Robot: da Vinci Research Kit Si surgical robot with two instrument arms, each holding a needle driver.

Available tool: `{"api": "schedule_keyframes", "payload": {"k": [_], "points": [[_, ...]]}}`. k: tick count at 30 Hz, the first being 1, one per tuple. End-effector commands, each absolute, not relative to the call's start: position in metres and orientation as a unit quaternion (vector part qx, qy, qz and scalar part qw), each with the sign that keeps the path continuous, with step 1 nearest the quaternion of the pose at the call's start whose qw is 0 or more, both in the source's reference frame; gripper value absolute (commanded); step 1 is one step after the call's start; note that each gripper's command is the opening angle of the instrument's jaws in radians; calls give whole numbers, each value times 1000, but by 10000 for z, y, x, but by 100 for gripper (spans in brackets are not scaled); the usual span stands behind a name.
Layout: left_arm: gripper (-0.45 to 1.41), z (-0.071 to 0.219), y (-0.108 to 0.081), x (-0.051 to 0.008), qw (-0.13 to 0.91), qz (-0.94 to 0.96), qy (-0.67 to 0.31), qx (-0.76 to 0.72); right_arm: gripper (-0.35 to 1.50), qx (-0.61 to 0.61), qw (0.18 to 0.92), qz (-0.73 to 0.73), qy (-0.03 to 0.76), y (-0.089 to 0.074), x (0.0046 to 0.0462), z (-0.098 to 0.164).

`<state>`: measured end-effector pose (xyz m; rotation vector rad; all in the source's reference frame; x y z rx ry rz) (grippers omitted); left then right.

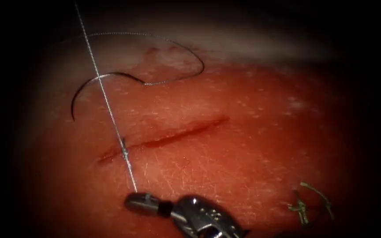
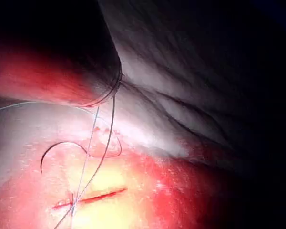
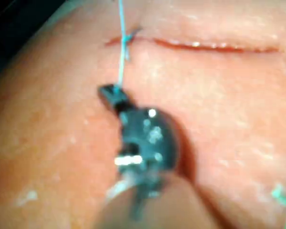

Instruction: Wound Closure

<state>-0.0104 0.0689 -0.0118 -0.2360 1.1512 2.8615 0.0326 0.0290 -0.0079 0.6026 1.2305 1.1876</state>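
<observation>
The right arm's metal gripper (image 1: 134,202) came in low at the near edge of the reddish pork-belly tissue (image 1: 252,145), its jaws clamped together on the thin pale braided thread (image 1: 106,102), as the right wrist view (image 3: 112,95) also showed. From those jaws the thread ran taut up to a small knot (image 1: 124,152) seated over the left end of the long narrow red cut (image 1: 168,137), then carried on upward and out past the far edge. The curved steel needle (image 1: 94,86) lay free on the tissue's surface beyond the cut, toward the left, held by neither tool and not driven into the tissue; its thread trailed from it in a wide loop over the paler far part. A few cut ends of thread (image 1: 307,203) lay on the tissue to the right of the gripper. In the left wrist view the needle (image 2: 62,149) and the cut (image 2: 97,195) showed. Judging by this, one stitch appeared tied at the left end of the cut, while the rest of the cut still gaped and remained to be closed.
</observation>
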Motion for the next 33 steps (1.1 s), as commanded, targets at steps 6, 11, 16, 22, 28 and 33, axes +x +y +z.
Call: {"api": "schedule_keyframes", "payload": {"k": [6,11,16,22,28,33], "points": [[-35,-103,680,-115,18,923,375,-84,-35,263,617,518,531,287,332,-74],[-35,-103,667,-125,62,933,317,-156,88,244,638,490,542,298,337,-83],[-35,-159,642,-147,109,937,213,-256,133,215,681,414,564,324,329,-128],[-35,-214,616,-163,152,915,117,-356,130,197,701,397,559,372,331,-163],[-35,-256,614,-170,181,888,77,-415,126,167,736,387,530,415,353,-140],[-35,-282,610,-176,184,884,64,-426,126,149,746,385,523,427,382,-100]]}}
